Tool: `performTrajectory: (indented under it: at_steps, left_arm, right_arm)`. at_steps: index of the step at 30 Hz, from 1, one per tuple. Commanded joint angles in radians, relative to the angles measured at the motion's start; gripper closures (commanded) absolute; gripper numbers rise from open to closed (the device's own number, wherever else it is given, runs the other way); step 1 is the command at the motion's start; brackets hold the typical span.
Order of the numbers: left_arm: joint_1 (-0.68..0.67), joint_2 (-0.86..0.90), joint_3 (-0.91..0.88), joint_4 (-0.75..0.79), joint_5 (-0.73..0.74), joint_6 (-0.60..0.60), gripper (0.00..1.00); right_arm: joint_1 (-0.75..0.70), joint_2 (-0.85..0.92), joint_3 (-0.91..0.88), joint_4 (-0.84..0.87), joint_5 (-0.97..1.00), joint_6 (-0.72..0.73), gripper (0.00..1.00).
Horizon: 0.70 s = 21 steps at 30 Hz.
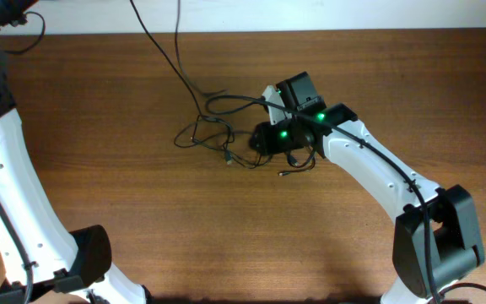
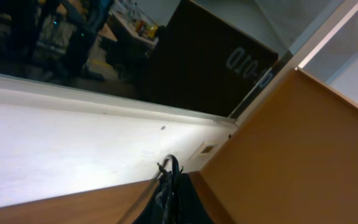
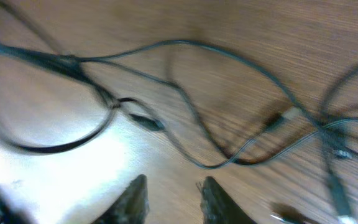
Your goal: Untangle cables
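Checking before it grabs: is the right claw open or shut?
Open: the right claw shows two fingertips apart, only table between them; the cables lie beyond.

Brown wood-grain table (image 1: 226,236) with a slight sheen, thin matt black cables (image 1: 213,127), smooth white plastic shell on right arm (image 1: 369,169).

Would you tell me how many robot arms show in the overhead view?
2: the left arm along the left edge, the right arm reaching from the lower right to the cables. None seems hidden.
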Motion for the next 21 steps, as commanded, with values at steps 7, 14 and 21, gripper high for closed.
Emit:
performTrajectory:
  at_steps: [7, 14, 21]
  left_arm:
    - [0.002, -0.019, 0.013, -0.005, 0.057, -0.025, 1.00]
    - [-0.021, -0.019, 0.013, -0.005, 0.086, -0.025, 1.00]
    - [-0.021, -0.019, 0.013, -0.036, 0.008, 0.061, 1.00]
  right_arm:
    - [0.011, 0.008, -0.008, 0.116, -0.235, -0.137, 0.20]
    - [0.050, 0.077, -0.008, 0.280, -0.111, -0.051, 0.37]
    - [-0.028, 0.102, -0.008, 0.196, -0.097, -0.028, 0.96]
